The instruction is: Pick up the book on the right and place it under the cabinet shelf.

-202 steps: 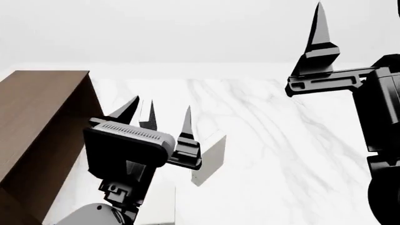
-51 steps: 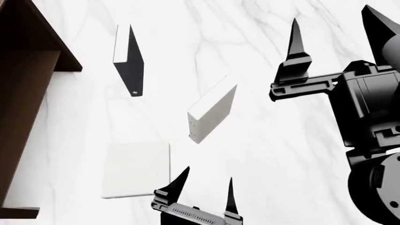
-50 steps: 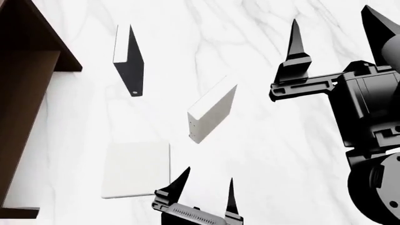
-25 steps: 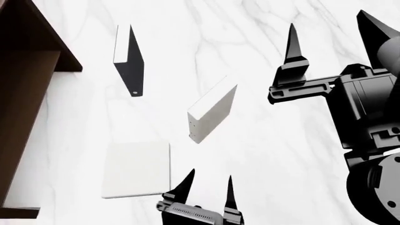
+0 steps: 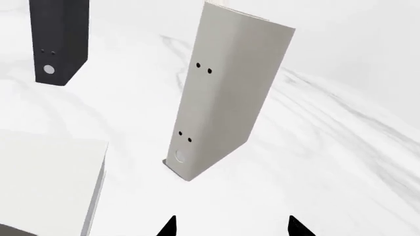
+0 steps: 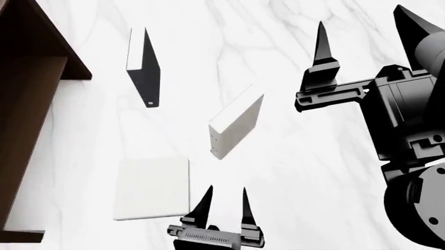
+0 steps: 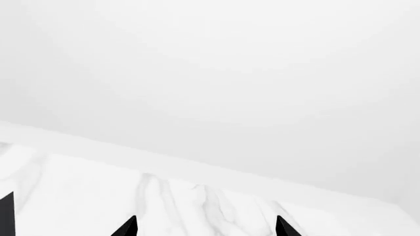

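The book [image 6: 236, 127] is a slim pale grey hardcover standing upright on the white marble table, rightmost of three books; the left wrist view shows its spine [image 5: 226, 98] close ahead. My left gripper [image 6: 224, 200] sits just in front of it, open and empty, its black tips [image 5: 231, 223] apart from the book. Off to the book's right, my right gripper [image 6: 361, 31] is raised and open with nothing in it, and its wrist view [image 7: 206, 223] shows marble, wall and a sliver of the black book. The dark brown cabinet shelf [image 6: 28, 104] stands at the far left.
A black book [image 6: 146, 70] stands upright behind and left of the pale one, also seen as the black book [image 5: 60, 39] from the left wrist. Another pale book [image 6: 151, 188] lies flat near the left gripper, between it and the cabinet.
The head view has tilted down onto the table since four seconds ago. Over the last second the left gripper turned slightly below the book, and the right gripper edged up and left. The books stayed put.
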